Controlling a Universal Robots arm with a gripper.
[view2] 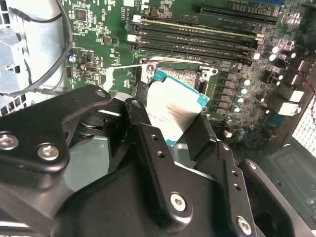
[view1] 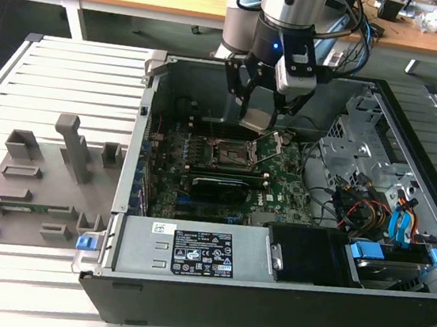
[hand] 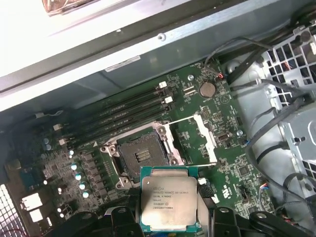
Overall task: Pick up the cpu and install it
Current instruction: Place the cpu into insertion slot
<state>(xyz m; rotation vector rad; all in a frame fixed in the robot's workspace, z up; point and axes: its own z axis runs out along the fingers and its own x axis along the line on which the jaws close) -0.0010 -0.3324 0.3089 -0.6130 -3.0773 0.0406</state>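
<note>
My gripper (view1: pixel 258 114) hangs inside the open computer case, shut on the cpu (view1: pixel 256 121), a flat square chip with a silver-grey top and a thin green rim. In both wrist views the black fingers (view2: pixel 140 121) clamp two opposite edges of the cpu (view2: pixel 173 109) (hand: pixel 169 198). It is held in the air above the motherboard (hand: pixel 232 163), slightly off to one side of the black-framed socket (hand: pixel 140 155) (view1: pixel 227 155). The socket's metal load plate (hand: pixel 195 140) stands swung open, and the socket bed is bare.
Long black memory slots (hand: pixel 123 116) run beside the socket. A power supply (view1: pixel 199 253) lies along the near case wall, with drive bays and cables (view1: pixel 365 205) at the exterior view's right. A grey fixture tray (view1: pixel 32 188) sits outside the case at the left.
</note>
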